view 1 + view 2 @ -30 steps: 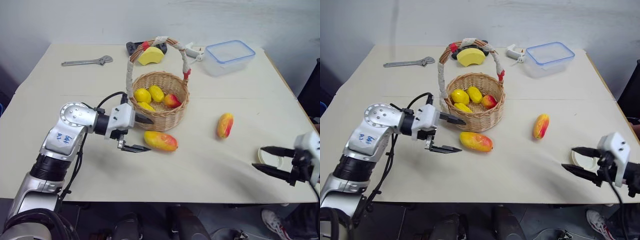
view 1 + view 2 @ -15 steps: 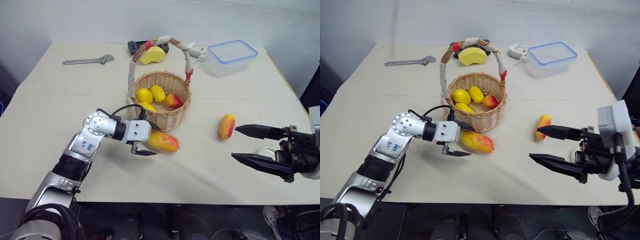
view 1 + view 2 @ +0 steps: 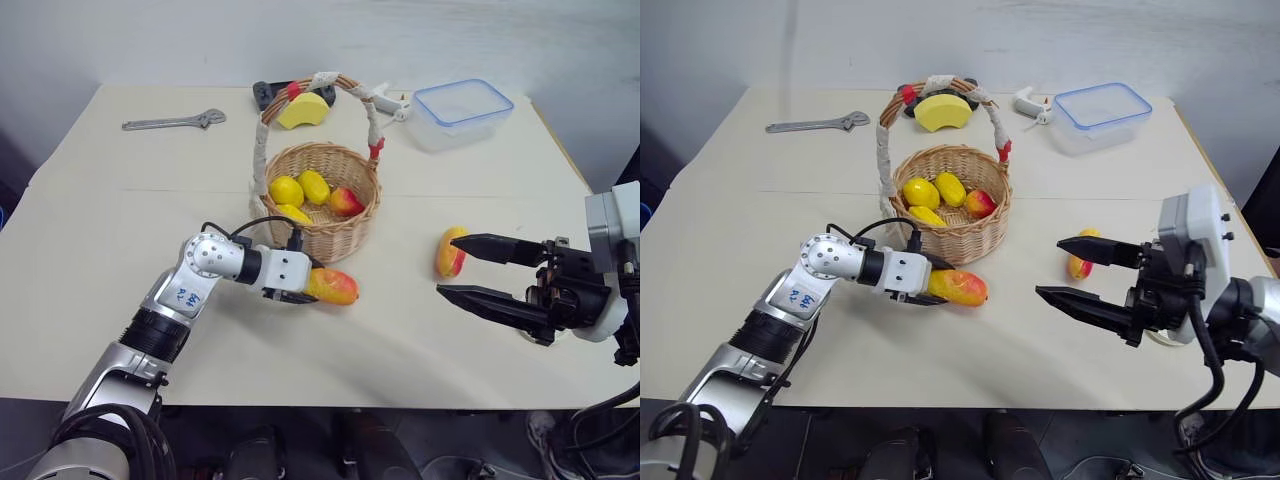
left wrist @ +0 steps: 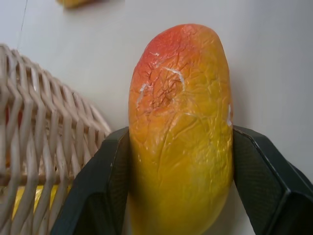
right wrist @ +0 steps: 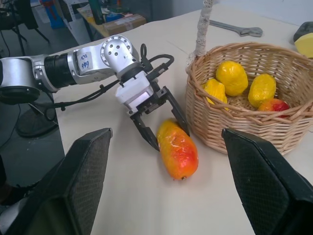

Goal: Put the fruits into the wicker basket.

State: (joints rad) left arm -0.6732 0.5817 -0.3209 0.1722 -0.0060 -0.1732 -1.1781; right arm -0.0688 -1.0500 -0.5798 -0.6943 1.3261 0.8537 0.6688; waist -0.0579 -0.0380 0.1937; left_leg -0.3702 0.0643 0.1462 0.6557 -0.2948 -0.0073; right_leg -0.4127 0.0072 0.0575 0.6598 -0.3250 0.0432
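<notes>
One yellow-orange fruit [image 3: 332, 287] with a red blush lies on the table just in front of the wicker basket [image 3: 322, 238]. My left gripper [image 3: 300, 287] is shut on its near end, one black finger [image 4: 105, 186] pressed to each side. The second fruit [image 3: 449, 252] lies to the right of the basket. My right gripper [image 3: 448, 267] hovers open beside it, its tips pointing left, the upper one over the fruit. Small yellow lemons [image 3: 287, 190] and a red-yellow piece [image 3: 345, 201] sit in the basket.
A wrench [image 3: 172, 123] lies at the back left. A clear blue-rimmed box [image 3: 460, 113] stands at the back right. Behind the basket's arched handle [image 3: 262, 140] sit a yellow half-round block [image 3: 303, 110] and a white tool [image 3: 387, 99].
My left gripper has moved down and right onto the near fruit and shut on it. My right gripper, still open, has risen and swung left to the second fruit.
</notes>
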